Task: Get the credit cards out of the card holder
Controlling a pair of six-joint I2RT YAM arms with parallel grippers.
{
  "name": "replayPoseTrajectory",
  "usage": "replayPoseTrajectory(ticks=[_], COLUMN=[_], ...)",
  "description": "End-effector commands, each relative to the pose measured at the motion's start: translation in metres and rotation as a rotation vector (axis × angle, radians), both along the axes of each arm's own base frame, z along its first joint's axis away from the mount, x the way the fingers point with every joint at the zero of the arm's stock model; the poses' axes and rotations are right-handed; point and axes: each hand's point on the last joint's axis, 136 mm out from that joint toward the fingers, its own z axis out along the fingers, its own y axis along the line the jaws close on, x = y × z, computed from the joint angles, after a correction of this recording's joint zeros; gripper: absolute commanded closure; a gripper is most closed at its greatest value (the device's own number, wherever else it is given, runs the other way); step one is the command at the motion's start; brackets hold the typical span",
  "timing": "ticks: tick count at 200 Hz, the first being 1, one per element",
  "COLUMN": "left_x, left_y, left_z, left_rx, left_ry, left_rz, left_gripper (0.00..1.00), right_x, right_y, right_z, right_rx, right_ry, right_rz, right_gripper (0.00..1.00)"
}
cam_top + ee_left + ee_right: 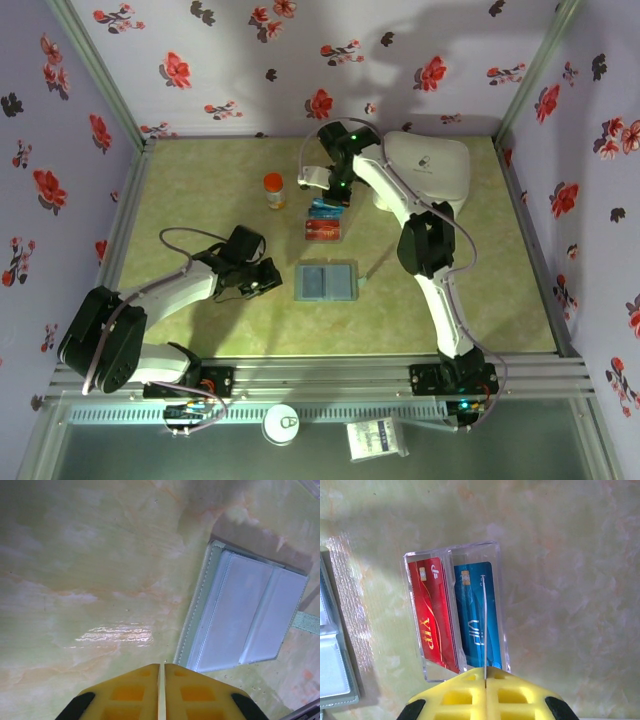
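The card holder (326, 282) lies open and flat at the table's middle, grey-blue with clear pockets that look empty (250, 615). My left gripper (270, 280) sits just left of it, shut with nothing between its yellow fingers (162, 666). My right gripper (335, 190) is shut on one of the credit cards (484, 625), seen edge-on as a thin pale line. It hangs over the blue side of a clear tray (415, 560). In the tray lie a red card (432, 615) and a blue card (472, 615), both marked VIP.
An orange-capped bottle (274, 189) stands left of the clear tray (322, 222). A big white rounded case (430, 165) fills the back right. A green tab (306, 621) sticks out of the holder's side. Flowered walls close in the table.
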Motion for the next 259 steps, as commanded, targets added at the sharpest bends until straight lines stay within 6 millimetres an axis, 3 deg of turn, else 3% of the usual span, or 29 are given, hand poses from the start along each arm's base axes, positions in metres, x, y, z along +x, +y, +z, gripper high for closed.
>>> replayPoseTrajectory(ticks=[1, 47, 105, 197, 231, 259], left_x=[-0.004, -0.005, -0.004, -0.004, -0.005, -0.003], left_y=[0.008, 0.009, 0.009, 0.010, 0.010, 0.009], left_z=[-0.007, -0.006, -0.005, -0.005, -0.005, -0.004], left_rx=[0.023, 0.023, 0.022, 0.020, 0.021, 0.019], left_ry=[0.029, 0.032, 0.032, 0.031, 0.032, 0.027], left_rz=[0.019, 0.026, 0.029, 0.034, 0.031, 0.029], left_gripper=[0.90, 0.90, 0.90, 0.90, 0.90, 0.90], right_x=[0.003, 0.003, 0.008, 0.006, 0.011, 0.019], right_y=[0.006, 0.007, 0.017, 0.020, 0.019, 0.017], right_z=[-0.017, -0.026, -0.018, -0.025, -0.015, 0.002], right_rx=[-0.002, -0.005, 0.031, 0.013, 0.018, 0.025], right_ry=[0.015, 0.031, -0.003, 0.000, -0.030, -0.089], right_rz=[0.030, 0.030, 0.039, 0.053, 0.023, -0.019], right_gripper=[1.00, 1.00, 1.00, 1.00, 0.83, 0.81])
